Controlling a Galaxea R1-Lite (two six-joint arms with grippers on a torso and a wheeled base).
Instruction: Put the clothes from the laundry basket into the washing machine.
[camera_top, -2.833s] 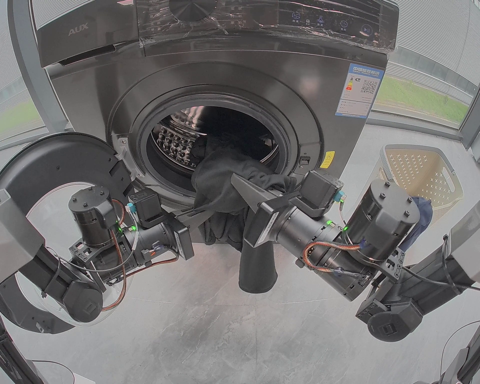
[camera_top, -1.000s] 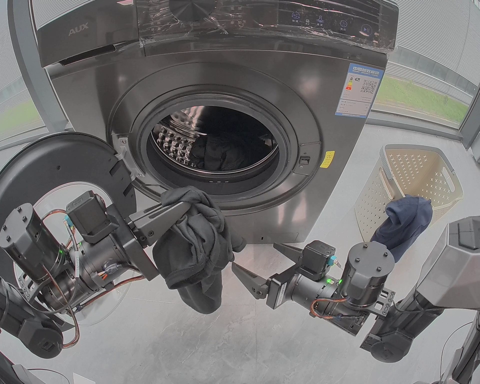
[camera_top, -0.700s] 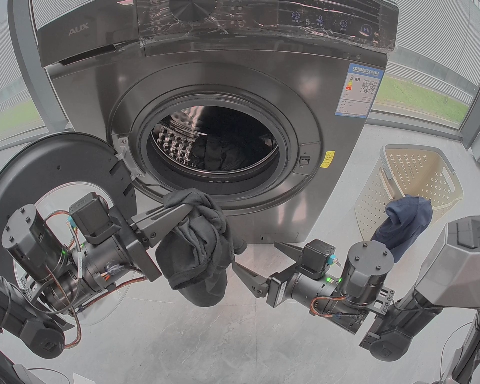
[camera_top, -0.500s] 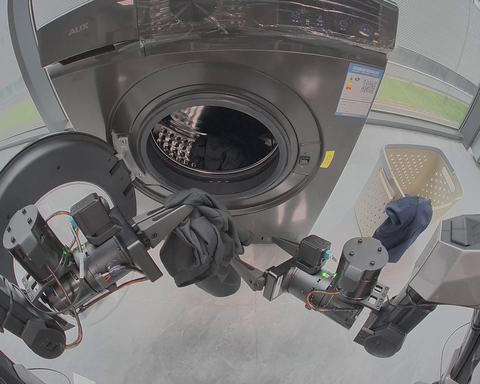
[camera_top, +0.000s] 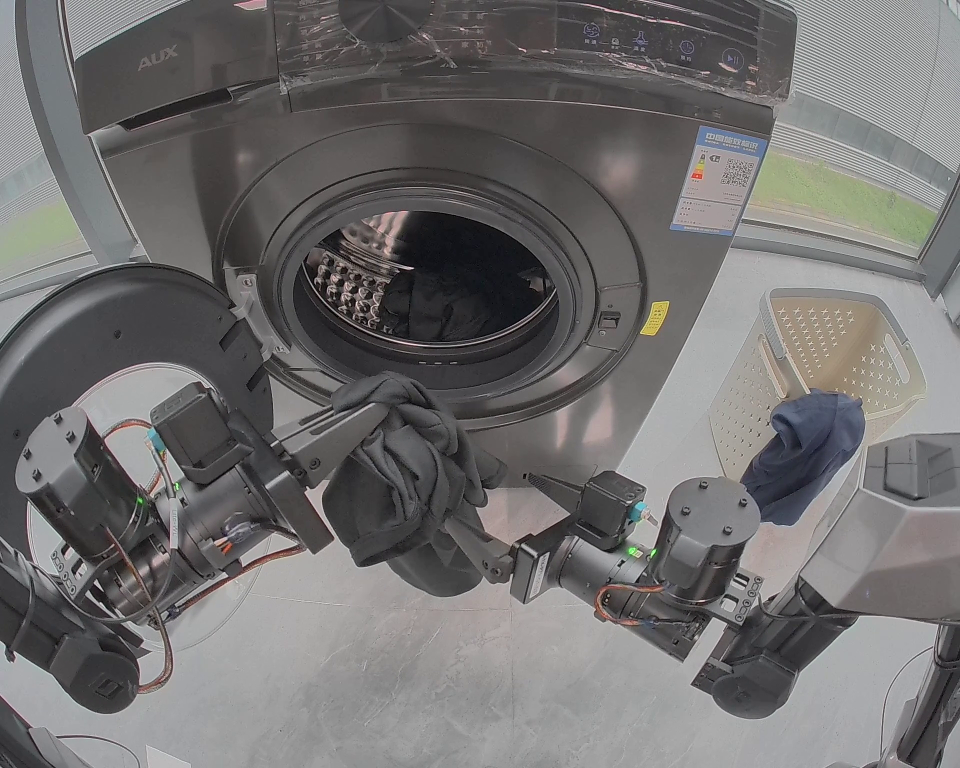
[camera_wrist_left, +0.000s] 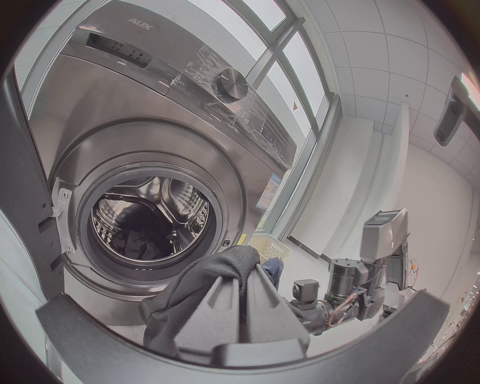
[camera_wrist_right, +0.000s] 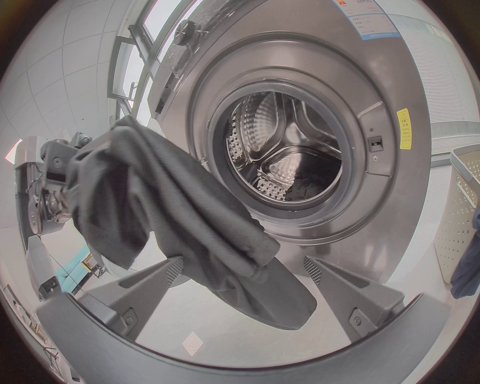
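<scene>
Left gripper (camera_top: 375, 410) clamped on a bunched dark grey garment (camera_top: 400, 480), right gripper (camera_top: 490, 505) spread open at its hanging fold, open door (camera_top: 110, 320) at left, washing machine (camera_top: 620, 210) behind, dark clothes (camera_top: 440, 305) in its drum, blue garment (camera_top: 805, 450) draped over the laundry basket (camera_top: 850, 340) rim.

You have 1 dark grey garment (camera_top: 400, 480), bunched, hanging clamped in the left gripper (camera_top: 372, 412) before the open washing machine (camera_top: 620, 190). Dark clothes (camera_top: 440, 305) lie in its drum (camera_top: 345, 285). 1 blue garment (camera_top: 805, 450) is draped over the cream perforated laundry basket (camera_top: 850, 345).
</scene>
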